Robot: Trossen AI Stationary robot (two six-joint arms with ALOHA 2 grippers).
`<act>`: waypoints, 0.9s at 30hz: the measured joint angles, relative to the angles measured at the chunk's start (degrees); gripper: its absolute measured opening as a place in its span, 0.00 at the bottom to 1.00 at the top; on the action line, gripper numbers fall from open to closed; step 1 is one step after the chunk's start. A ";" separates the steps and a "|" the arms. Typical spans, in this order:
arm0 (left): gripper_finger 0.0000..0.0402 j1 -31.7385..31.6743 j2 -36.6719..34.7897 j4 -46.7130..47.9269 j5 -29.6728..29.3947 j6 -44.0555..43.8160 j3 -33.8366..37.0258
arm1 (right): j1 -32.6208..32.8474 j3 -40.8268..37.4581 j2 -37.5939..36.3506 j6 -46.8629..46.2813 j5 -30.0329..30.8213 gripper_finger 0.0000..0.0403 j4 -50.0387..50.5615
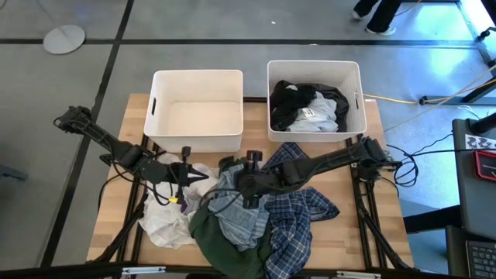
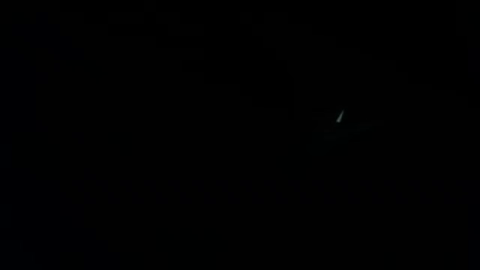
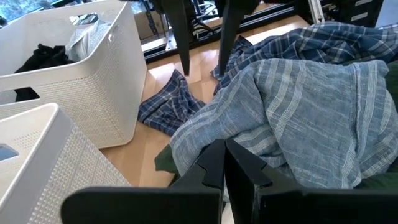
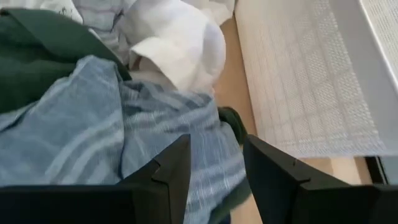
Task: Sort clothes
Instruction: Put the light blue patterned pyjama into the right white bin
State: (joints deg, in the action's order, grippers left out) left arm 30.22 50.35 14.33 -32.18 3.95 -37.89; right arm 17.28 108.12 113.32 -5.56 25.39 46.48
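A pile of clothes lies on the table's near half: a white garment [image 1: 167, 221], a dark green one [image 1: 225, 242], a navy-and-white plaid shirt [image 1: 298, 217] and a pale grey-blue striped one [image 1: 232, 205] on top. My left gripper [image 1: 186, 177] is shut over the white garment's far edge; its wrist view shows its fingers [image 3: 211, 163] together, with nothing seen between them. My right gripper [image 1: 248, 186] is open, its fingers on either side of a stretch of the grey-blue garment [image 4: 112, 143]. The low view is dark. My right gripper [image 4: 214, 163] comes down slanting from the table's right side onto the grey-blue striped garment, which runs under and between its open fingers. Whether the fingertips touch the cloth I cannot tell.
Two white bins stand at the table's far edge: the left one [image 1: 159, 108] holds nothing, the right one [image 1: 356, 85] holds dark and white clothes. Bare wood shows at the table's right side [image 1: 364, 209]. A person's legs show beyond the table.
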 joint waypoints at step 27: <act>0.00 0.00 0.02 -0.10 0.00 -0.55 0.00 | 4.94 1.05 3.10 -0.05 -6.38 0.85 -9.55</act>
State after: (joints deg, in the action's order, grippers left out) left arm 30.22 50.37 14.22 -32.18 3.39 -37.89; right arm 22.22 109.16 116.42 -5.62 19.01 36.94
